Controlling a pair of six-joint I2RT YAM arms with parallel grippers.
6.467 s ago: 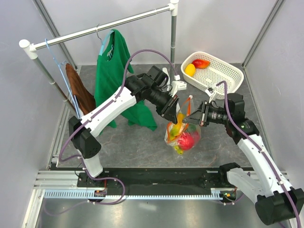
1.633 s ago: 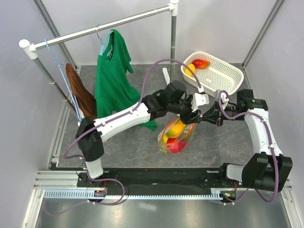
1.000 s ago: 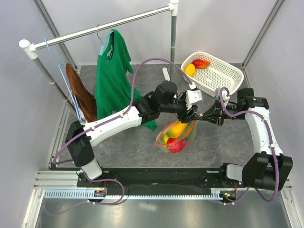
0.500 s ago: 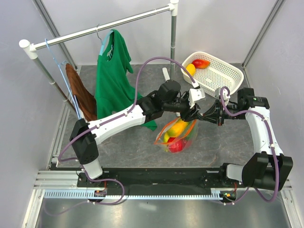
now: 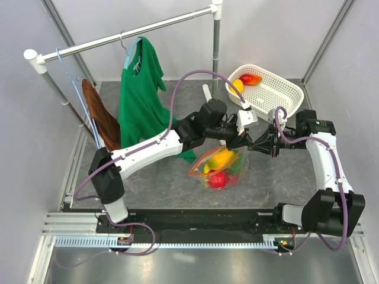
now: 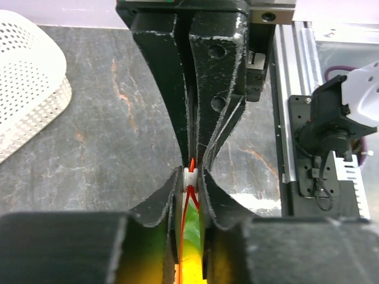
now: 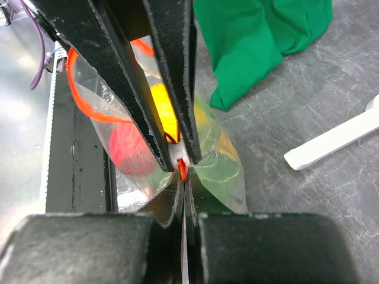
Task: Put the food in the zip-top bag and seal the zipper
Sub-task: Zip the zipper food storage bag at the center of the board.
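The clear zip-top bag [image 5: 220, 170] hangs between my two grippers, just above the floor. It holds a yellow fruit [image 5: 218, 158], a red one [image 5: 218, 179] and a green one [image 5: 238, 164]. Its orange-red zipper [image 5: 201, 167] runs from the lower left up to the grippers. My left gripper [image 5: 242, 141] [image 6: 189, 177] is shut on the zipper's white end piece [image 6: 189, 176] [image 7: 177, 155]. My right gripper [image 5: 254, 144] [image 7: 183, 180] is shut on the orange strip's tip [image 7: 182, 171], tip to tip with the left. A lemon [image 5: 237, 87] and a mango [image 5: 250, 78] lie in the white basket [image 5: 285, 94].
A green shirt [image 5: 142, 94] and a brown garment [image 5: 98, 115] hang from the white rail [image 5: 127, 35] at the left. A white bar [image 5: 207, 93] lies on the grey floor behind the left arm. Metal rails run along the near edge.
My left gripper has shifted slightly right, closing up against the right gripper. The bag has swung with it and its orange strip now stretches out to the lower left.
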